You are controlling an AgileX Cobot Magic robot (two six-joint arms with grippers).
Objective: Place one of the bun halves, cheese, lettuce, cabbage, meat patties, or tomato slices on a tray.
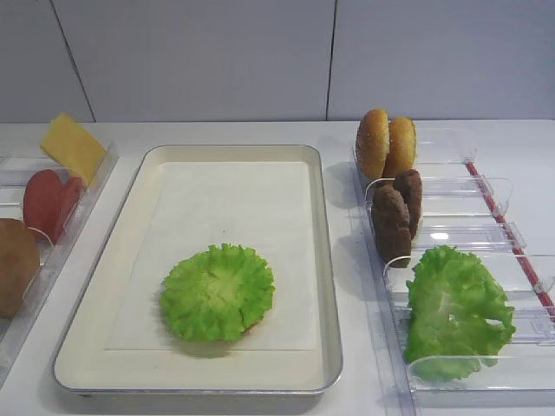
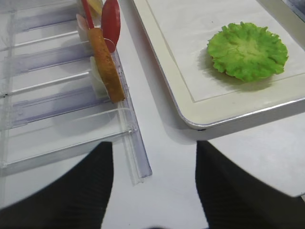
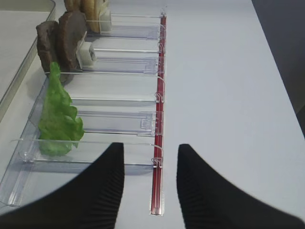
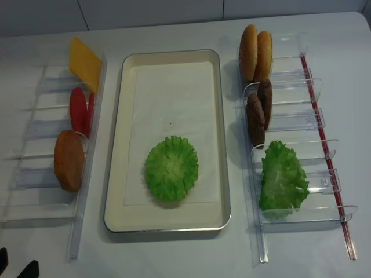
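The cream tray (image 1: 325,260) lies in the middle, and a flat lettuce rosette (image 1: 217,290) (image 2: 248,50) rests on its white paper near the front. In the right bins stand two bun halves (image 1: 386,143), two meat patties (image 1: 399,212) and a bigger upright bunch of green leaves (image 1: 455,312); whether that is the cabbage I cannot tell. The left bins hold the cheese (image 1: 74,146), tomato slices (image 1: 50,201) and another bun half (image 2: 106,67). My left gripper (image 2: 155,152) is open over bare table, off the tray's front left corner. My right gripper (image 3: 151,152) is open and holds nothing.
Clear plastic bin racks (image 4: 58,191) (image 3: 119,124) flank the tray on both sides. A red strip (image 3: 159,143) runs along the right rack's outer edge, between my right fingers in the wrist view. White table (image 3: 228,95) stretches to the right of it.
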